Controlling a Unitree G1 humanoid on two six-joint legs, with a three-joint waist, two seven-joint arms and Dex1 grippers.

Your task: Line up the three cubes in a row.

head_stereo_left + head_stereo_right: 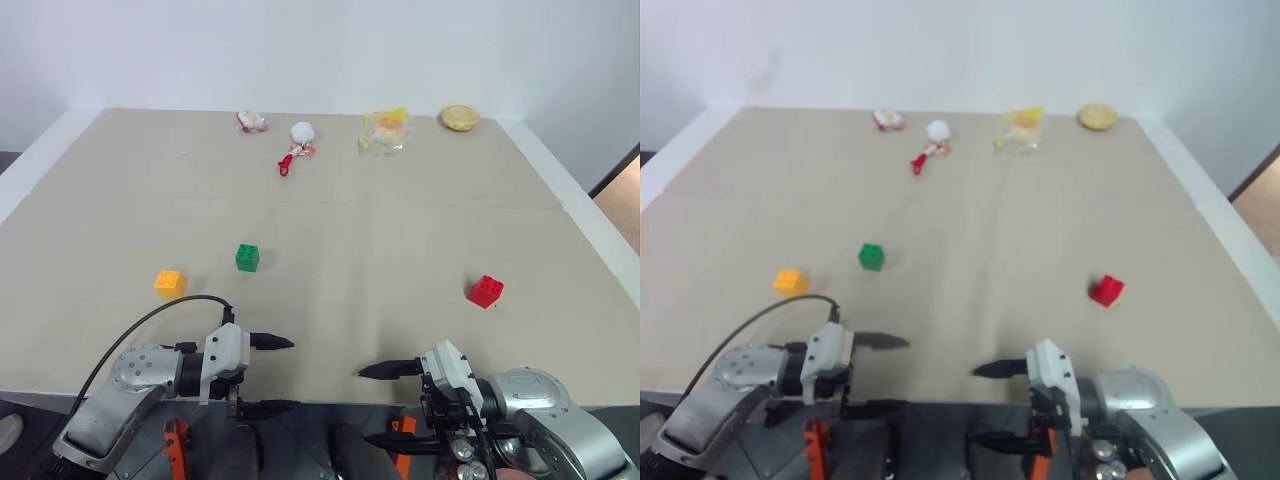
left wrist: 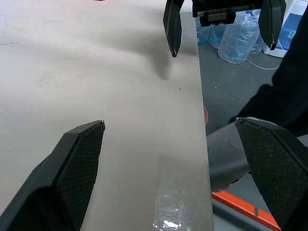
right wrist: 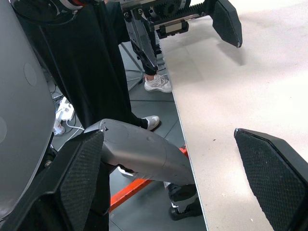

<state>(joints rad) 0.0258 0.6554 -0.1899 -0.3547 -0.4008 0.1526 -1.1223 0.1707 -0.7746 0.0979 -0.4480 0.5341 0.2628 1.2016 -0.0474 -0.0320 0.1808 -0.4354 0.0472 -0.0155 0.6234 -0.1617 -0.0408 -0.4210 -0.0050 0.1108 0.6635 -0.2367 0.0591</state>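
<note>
Three cubes: apart on the tabletop (image 1: 330, 200), none touching another
Orange-yellow cube (image 1: 170, 283): toward the left edge, nearest the front edge of the three
Green cube (image 1: 247, 257): just beside it, further in from the left edge
Red cube (image 1: 485, 290): well apart, toward the right edge
Left gripper (image 1: 271, 375): at the front edge, fingers spread wide, holding nothing
Right gripper (image 1: 388, 404): at the front edge facing the left one, fingers spread, empty
Far edge: crinkled yellow packet (image 1: 385, 130), white ball with red piece (image 1: 298, 142)

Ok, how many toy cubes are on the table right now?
3. The orange cube sits toward the robot's left, the green cube just beyond it and nearer the middle, and the red cube apart on the right. Nothing on the table could hide another.
</note>
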